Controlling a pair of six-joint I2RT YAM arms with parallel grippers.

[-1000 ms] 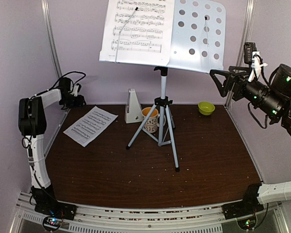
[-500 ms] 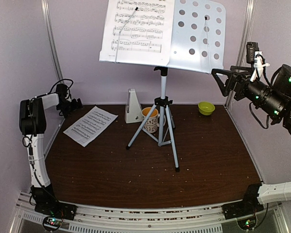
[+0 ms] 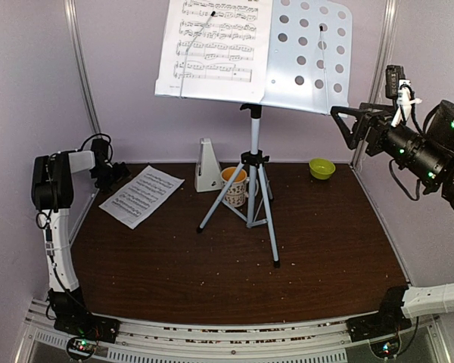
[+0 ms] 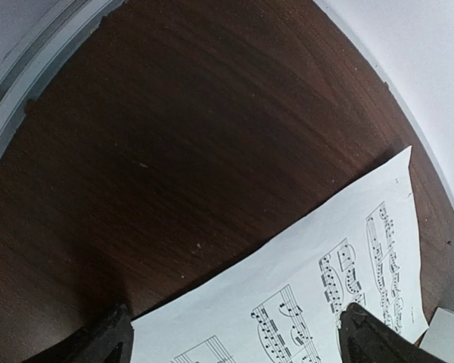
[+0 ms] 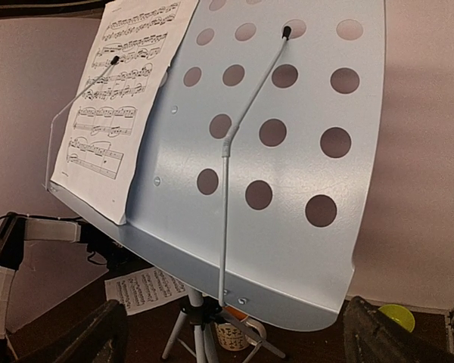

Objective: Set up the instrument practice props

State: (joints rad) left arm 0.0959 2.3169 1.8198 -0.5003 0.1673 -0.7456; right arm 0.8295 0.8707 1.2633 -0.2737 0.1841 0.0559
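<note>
The pale perforated music stand (image 3: 306, 57) rises on its grey tripod (image 3: 254, 198) at the back middle. One sheet-music page (image 3: 216, 45) leans on the stand's left half under a wire arm. The other page (image 3: 141, 195) lies flat on the table at left. A white pyramid metronome (image 3: 206, 166) stands beside the tripod. My left gripper (image 3: 112, 172) hovers open just off that page's left corner, and the page (image 4: 318, 280) shows between its fingertips (image 4: 110, 342), untouched. My right gripper (image 3: 349, 125) is open in the air, facing the stand's bare right half (image 5: 303, 144).
A patterned mug (image 3: 234, 186) with an orange inside sits between the tripod's legs. A small green bowl (image 3: 321, 168) stands at the back right. Purple walls close in the dark table (image 3: 234, 265) on three sides. The left arm's cable loops near the left wall.
My left gripper has opened wide and sunk a little toward the table near the left wall. The flat page lies free. The right arm has barely shifted.
</note>
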